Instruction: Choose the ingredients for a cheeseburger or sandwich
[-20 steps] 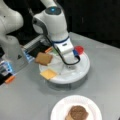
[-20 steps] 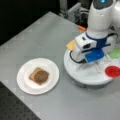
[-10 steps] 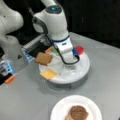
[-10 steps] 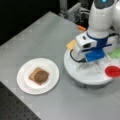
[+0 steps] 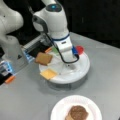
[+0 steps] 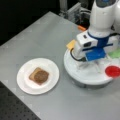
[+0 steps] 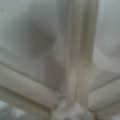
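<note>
In a front view, the white paper plate sits near the left edge of the surface, and on it lies a toast slice with the dark round patty on top, so the sandwich is started. To the right of the plate stands the round white tray with raised ribs that split it into parts. The arm reaches down over the tray, and the end effector hangs low over an empty white part in the middle. I cannot tell if its fingers are wide or narrow, and I see nothing held in them. The wrist view shows only the white tray floor and ribs very close up, with no food piece under it. To do this step well, I think the end effector should go straight down over the middle of a piece, stay off the ribs, and squeeze gently, because the pieces are thin and flat. In a front view, the other toast slice and the yellow cheese lie on the tray's left side, the green lettuce sits behind the arm, and the red disc is on the tray's far right rim. All are beside the end effector, none touching it.
</note>
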{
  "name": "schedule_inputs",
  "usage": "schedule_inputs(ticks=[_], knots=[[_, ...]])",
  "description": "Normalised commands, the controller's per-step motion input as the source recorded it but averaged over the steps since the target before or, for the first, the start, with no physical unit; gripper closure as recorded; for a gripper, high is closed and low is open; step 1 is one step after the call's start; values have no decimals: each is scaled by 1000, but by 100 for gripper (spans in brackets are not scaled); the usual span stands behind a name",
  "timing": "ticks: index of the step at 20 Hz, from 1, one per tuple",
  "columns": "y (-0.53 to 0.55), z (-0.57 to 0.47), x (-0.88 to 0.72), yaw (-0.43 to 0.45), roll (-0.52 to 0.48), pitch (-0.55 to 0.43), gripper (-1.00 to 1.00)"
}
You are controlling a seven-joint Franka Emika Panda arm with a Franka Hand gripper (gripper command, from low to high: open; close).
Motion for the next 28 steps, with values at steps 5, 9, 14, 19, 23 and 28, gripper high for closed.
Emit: schedule_inputs(ticks=[5, 9, 14, 19, 23, 28], knots=[[340, 451, 499, 5, -22, 229, -100], [163, 378, 398, -6, -33, 273, -100], [-52, 250, 259, -1, -59, 257, -100], [-87, 201, 242, 16, -63, 219, -100], [-24, 271, 223, -44, -61, 236, -100], [19, 308, 188, -186, -60, 226, -100]])
